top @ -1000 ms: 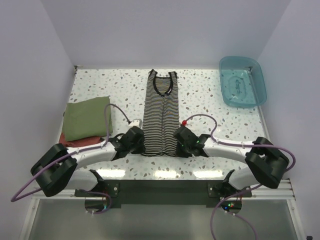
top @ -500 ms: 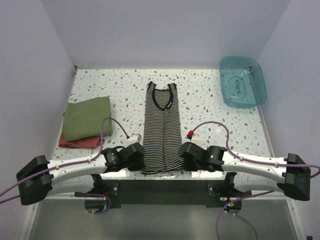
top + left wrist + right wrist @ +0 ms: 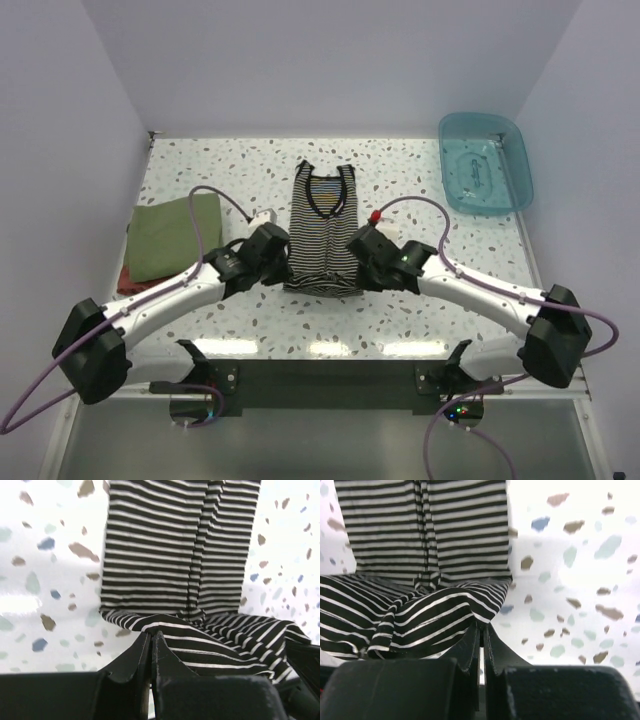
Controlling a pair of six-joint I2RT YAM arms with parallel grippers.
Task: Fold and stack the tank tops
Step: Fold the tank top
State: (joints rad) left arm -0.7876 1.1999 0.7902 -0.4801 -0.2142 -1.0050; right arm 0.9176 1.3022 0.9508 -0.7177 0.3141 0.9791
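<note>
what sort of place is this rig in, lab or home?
Probably a lab test cell, not a home: plain white walls box in a speckled tabletop, and the left arm and right arm are bolted at its near edge.

We see bare table [image 3: 410, 185] in the upper centre-right and lower centre, free to pass. Blocking: teal bin [image 3: 485, 160] upper right, folded olive top [image 3: 172, 235] left, striped tank top [image 3: 321, 225] centre, left arm [image 3: 170, 300] and right arm [image 3: 480, 290] across the lower frame.
</note>
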